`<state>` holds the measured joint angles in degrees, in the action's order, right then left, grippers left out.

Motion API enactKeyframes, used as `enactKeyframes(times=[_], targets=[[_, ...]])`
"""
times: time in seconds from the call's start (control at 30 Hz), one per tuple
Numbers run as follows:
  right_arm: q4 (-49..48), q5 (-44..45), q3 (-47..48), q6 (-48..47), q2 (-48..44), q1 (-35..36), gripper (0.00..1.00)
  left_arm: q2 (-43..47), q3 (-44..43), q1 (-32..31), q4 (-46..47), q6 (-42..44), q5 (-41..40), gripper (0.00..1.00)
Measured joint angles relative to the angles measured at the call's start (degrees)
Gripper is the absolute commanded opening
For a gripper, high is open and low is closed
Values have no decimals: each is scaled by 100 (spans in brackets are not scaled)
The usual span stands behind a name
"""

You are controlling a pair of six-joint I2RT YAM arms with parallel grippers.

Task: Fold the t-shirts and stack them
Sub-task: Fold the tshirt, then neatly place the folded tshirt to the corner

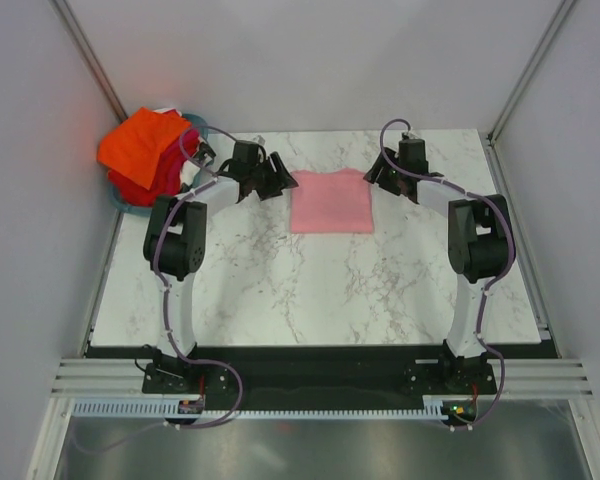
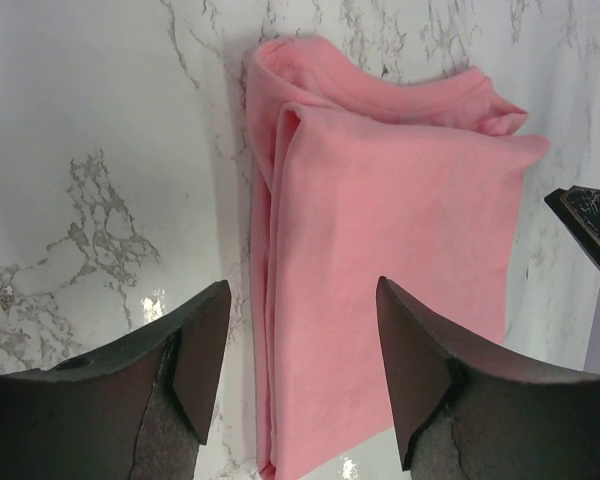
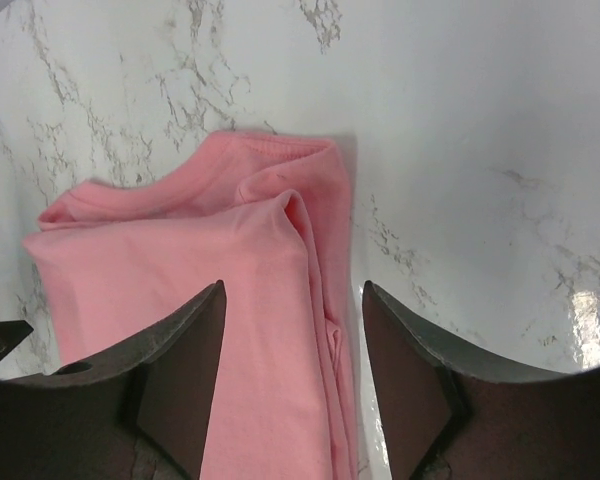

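A light pink t-shirt (image 1: pixel 331 201) lies folded into a flat rectangle on the marble table, at the far middle. It shows in the left wrist view (image 2: pixel 380 250) and the right wrist view (image 3: pixel 210 300). My left gripper (image 1: pixel 280 182) is open and empty, hovering over the shirt's left edge. My right gripper (image 1: pixel 380 178) is open and empty over the shirt's right edge. Orange (image 1: pixel 140 145) and red t-shirts (image 1: pixel 130 188) are heaped at the far left.
A teal basket (image 1: pixel 194 125) at the far left corner holds the heap of orange and red shirts. The marble table (image 1: pixel 310 290) is walled in by white panels. A black strip runs along the near edge by the arm bases.
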<state>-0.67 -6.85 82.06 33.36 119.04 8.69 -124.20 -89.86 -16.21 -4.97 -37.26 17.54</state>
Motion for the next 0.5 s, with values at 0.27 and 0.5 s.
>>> enactKeyframes(times=[0.27, 0.5], targets=[[68, -260, -28, -195, 17, -33, 44, 17, 127, 0, 133, 7, 7, 47], [107, -542, -28, -219, 221, -85, 44, 9, 127, 0, 195, 7, 13, 41]])
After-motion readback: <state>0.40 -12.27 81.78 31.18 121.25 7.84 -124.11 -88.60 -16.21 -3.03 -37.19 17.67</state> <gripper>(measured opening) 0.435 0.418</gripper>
